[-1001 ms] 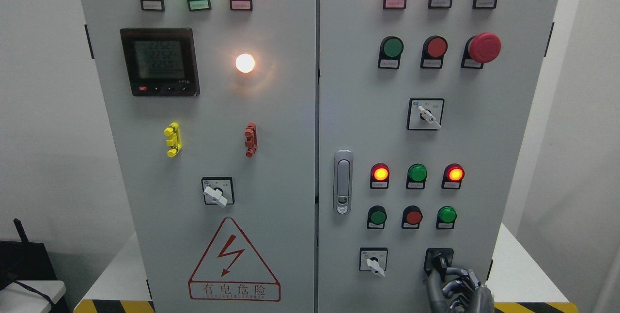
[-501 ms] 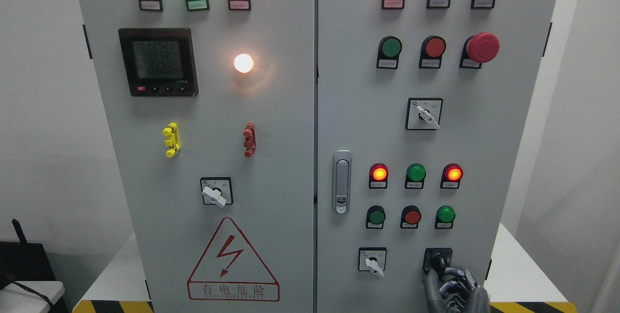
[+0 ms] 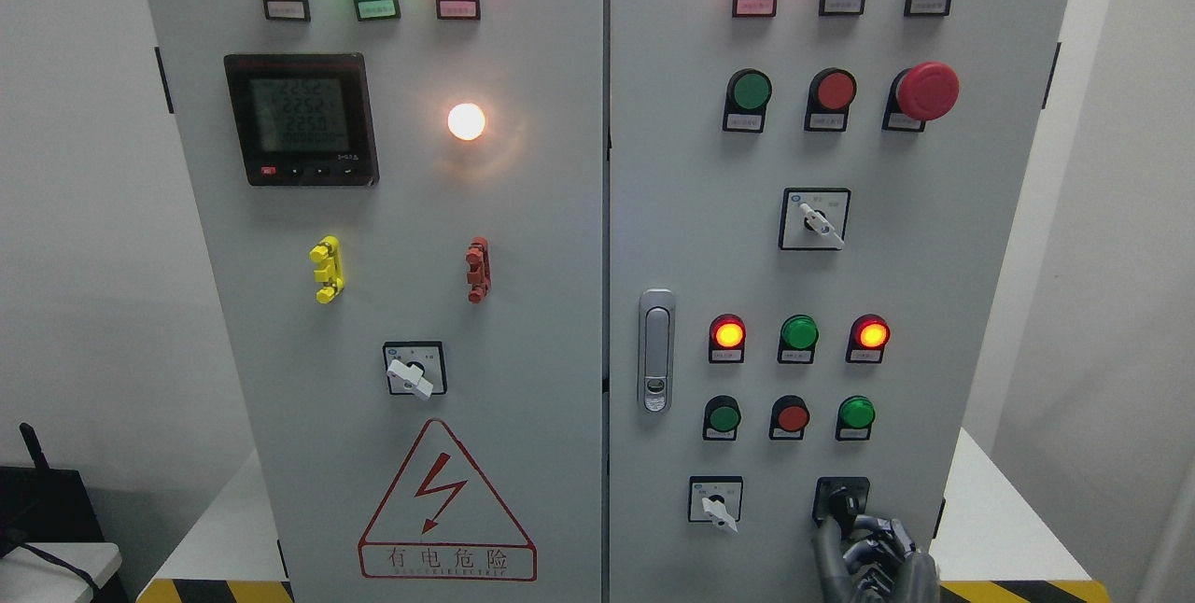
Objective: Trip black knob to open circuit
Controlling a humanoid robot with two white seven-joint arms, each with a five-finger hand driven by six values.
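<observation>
Gripping is the present condition: the right hand [image 3: 873, 558], entering from the lower right edge, has its dark metallic fingers [image 3: 845, 542] curled around the black knob [image 3: 843, 505], which sits directly above and just ahead of the palm, on the lower right of the cabinet's right door [image 3: 672, 211]. The knob's handle appears to run roughly upright with a slight lean, though the fingers cover most of it, so its exact setting cannot be read. It looks like moulded black plastic on a square black escutcheon, raised from smooth grey painted sheet steel. To the hand's left, well apart, is a white-handled selector switch [image 3: 717, 506]. In my judgement the coming move is a wrist rotation about the knob's axis, perpendicular to the door. No left hand is in view.
</observation>
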